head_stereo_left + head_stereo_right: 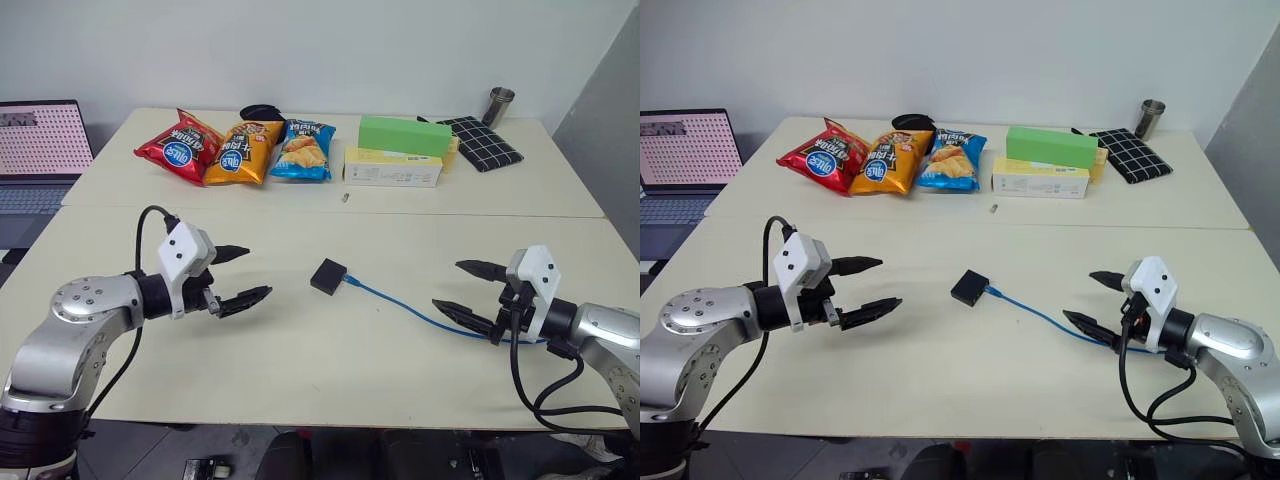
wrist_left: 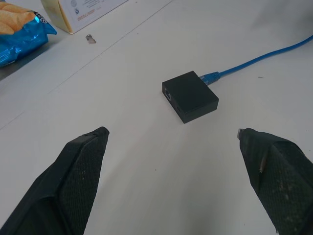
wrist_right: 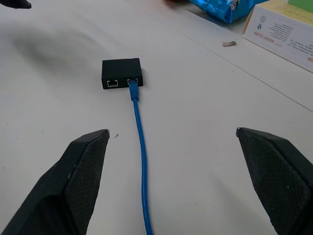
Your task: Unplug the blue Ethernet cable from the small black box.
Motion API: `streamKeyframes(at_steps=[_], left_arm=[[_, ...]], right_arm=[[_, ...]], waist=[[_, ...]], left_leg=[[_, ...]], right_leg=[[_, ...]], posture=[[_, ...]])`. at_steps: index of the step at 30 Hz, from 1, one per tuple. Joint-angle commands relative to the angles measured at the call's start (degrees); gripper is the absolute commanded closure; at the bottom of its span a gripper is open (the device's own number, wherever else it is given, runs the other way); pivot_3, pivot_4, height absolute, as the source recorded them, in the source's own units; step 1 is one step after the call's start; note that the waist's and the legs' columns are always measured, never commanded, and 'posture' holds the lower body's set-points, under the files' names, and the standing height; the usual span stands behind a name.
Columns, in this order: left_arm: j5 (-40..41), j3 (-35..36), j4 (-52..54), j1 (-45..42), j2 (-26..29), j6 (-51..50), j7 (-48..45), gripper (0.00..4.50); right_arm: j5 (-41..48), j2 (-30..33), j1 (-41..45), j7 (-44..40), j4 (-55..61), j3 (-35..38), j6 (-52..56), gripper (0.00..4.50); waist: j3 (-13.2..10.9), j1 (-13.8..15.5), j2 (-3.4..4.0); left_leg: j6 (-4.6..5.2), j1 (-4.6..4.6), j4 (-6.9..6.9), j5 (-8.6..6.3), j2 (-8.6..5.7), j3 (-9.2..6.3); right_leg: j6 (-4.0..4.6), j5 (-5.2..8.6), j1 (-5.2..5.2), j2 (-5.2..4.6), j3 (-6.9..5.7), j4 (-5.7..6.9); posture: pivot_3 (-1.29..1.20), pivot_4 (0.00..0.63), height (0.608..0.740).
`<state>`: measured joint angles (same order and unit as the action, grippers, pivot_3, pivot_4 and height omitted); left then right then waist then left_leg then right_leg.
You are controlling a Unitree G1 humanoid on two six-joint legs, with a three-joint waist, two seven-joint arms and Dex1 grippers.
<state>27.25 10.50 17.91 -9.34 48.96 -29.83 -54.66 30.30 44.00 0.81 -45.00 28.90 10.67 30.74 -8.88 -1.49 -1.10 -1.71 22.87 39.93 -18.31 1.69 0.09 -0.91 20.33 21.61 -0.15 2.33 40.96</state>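
While both the left gripper [image 1: 243, 274] and right gripper [image 1: 470, 290] are hovering open and empty, the limp blue Ethernet cable [image 3: 139, 142] is sitting plugged into the light small black box [image 1: 328, 276] mid-table, likeliest grasped at its stiff plug.

The small black box [image 1: 328, 275] is plain matte black, and the Ethernet cable [image 1: 400, 302] plugged into it is bright blue, with a clear-blue plug [image 3: 133, 89]. The table [image 1: 330, 350] is pale cream. Toward its far edge lie three chip bags: a red one [image 1: 180, 147], an orange one [image 1: 243, 152] and a blue one [image 1: 303, 149], the red and orange bearing round blue logos. Beside them a light-green box [image 1: 404, 135] sits on a pale-yellow carton [image 1: 392, 168] with a white printed side. Near the far right corner lies a black cloth [image 1: 482, 142] with a thin white grid pattern, and a grey metal cup [image 1: 499, 105]. Both grippers, left [image 1: 240, 275] and right [image 1: 466, 288], have black fingers and white housings.
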Motion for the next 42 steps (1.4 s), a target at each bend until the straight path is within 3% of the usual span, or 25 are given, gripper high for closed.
streamKeyframes(at_steps=[1,13,20,29,37,41,42], left_arm=[[1.2,0.8,1.4,-0.2,0.0,1.0,-0.7,0.00],[0.7,0.3,2.1,0.5,0.4,0.8,-1.5,0.00],[2.5,-0.6,2.8,0.9,0.6,0.1,-4.5,0.00],[2.8,-3.1,3.4,1.3,1.7,0.3,-8.8,0.00],[2.1,-3.4,3.7,1.7,1.6,0.9,-8.4,0.00],[2.3,-2.8,3.8,2.3,1.4,0.9,-8.0,0.00],[2.3,-2.8,3.6,2.4,1.2,0.9,-7.9,0.00]], right_arm=[[0.1,0.6,0.3,0.1,2.1,1.4,-0.6,0.10],[-0.2,0.3,0.5,1.1,2.3,0.2,0.1,0.10],[-4.5,-3.0,4.5,5.1,1.0,-7.8,0.4,0.10],[-19.3,-16.0,18.4,10.2,-15.3,-27.5,-2.3,0.10],[-24.8,-24.5,26.0,11.0,-30.7,-30.7,-6.2,0.10],[-25.3,-25.1,26.7,9.0,-31.9,-30.8,-6.9,0.77],[-25.3,-25.1,27.0,8.2,-31.8,-31.1,-6.9,1.22]], waist=[[0.0,0.0,0.00],[0.0,0.0,0.00],[0.0,-0.1,0.00],[0.0,-0.3,0.01],[0.0,-0.3,0.01],[0.0,-0.3,0.01],[0.0,-0.3,0.01]], left_leg=[[0.00,0.00,0.00,0.00,0.00,0.00],[0.00,-0.01,0.00,0.00,0.00,-0.03],[-0.03,-0.03,0.00,0.01,0.00,-0.05],[-0.17,0.00,-0.01,0.10,0.01,-0.05],[-0.17,0.01,0.00,0.10,0.00,-0.06],[-0.17,0.01,0.00,0.10,0.01,-0.07],[-0.17,0.01,0.00,0.10,0.02,-0.07]], right_leg=[[0.00,0.00,0.00,0.00,0.00,0.00],[0.00,0.00,-0.04,0.00,-0.03,-0.02],[0.00,0.00,-0.05,0.00,-0.04,-0.02],[0.00,0.00,0.04,0.04,-0.04,0.02],[0.00,0.00,0.09,0.02,-0.07,0.06],[0.00,0.00,0.08,0.01,-0.08,0.06],[0.00,0.00,0.09,0.01,-0.08,0.07]], posture=[[0.00,0.150,0.740],[0.00,0.150,0.740],[0.00,0.150,0.740],[0.00,0.150,0.740],[0.00,0.150,0.740],[0.00,0.150,0.740],[0.00,0.150,0.740]])
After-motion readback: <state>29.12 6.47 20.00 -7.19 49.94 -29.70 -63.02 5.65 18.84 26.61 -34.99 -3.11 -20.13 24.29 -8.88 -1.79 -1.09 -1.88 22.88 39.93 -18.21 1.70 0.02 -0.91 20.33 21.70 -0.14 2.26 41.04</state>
